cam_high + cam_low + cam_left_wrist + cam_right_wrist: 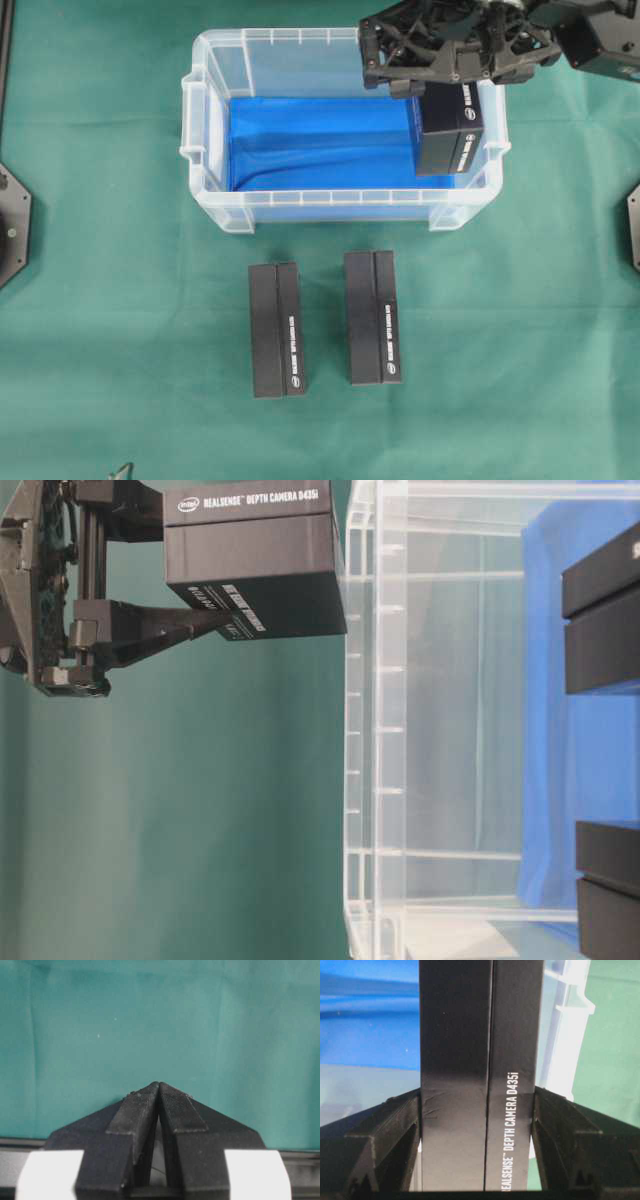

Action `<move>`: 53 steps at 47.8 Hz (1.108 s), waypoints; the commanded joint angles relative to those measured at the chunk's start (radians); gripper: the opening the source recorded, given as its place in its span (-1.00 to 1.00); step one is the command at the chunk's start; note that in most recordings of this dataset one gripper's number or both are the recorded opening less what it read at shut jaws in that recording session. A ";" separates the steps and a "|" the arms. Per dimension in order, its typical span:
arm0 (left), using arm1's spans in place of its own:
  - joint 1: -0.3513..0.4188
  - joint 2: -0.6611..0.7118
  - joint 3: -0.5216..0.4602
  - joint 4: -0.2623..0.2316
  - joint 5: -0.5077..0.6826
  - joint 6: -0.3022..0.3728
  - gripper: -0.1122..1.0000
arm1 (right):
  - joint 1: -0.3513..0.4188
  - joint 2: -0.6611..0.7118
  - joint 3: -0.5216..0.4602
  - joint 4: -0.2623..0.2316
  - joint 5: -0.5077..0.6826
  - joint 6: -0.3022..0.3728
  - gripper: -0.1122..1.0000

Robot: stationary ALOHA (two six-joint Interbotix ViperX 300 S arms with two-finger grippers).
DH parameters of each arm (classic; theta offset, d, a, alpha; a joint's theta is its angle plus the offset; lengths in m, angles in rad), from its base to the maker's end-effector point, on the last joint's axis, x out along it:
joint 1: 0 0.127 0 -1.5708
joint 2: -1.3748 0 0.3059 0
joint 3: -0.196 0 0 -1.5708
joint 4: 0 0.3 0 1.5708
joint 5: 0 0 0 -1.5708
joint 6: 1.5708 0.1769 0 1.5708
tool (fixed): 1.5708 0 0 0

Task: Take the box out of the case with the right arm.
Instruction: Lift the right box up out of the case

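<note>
Black box (450, 130) is clamped between the right gripper (447, 88) fingers, lifted above the far right corner of the clear case (215, 160); left gripper (159, 1091) is closed, empty.

A robotics lab: green cloth (120, 300) tabletop, black arm mounts (12, 225), boxed depth cameras (277, 330).
</note>
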 commanded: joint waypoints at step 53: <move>0.000 0.003 -0.028 0.003 -0.005 0.000 -0.80 | 0.129 -0.060 -0.028 -0.015 0.064 0.098 0.36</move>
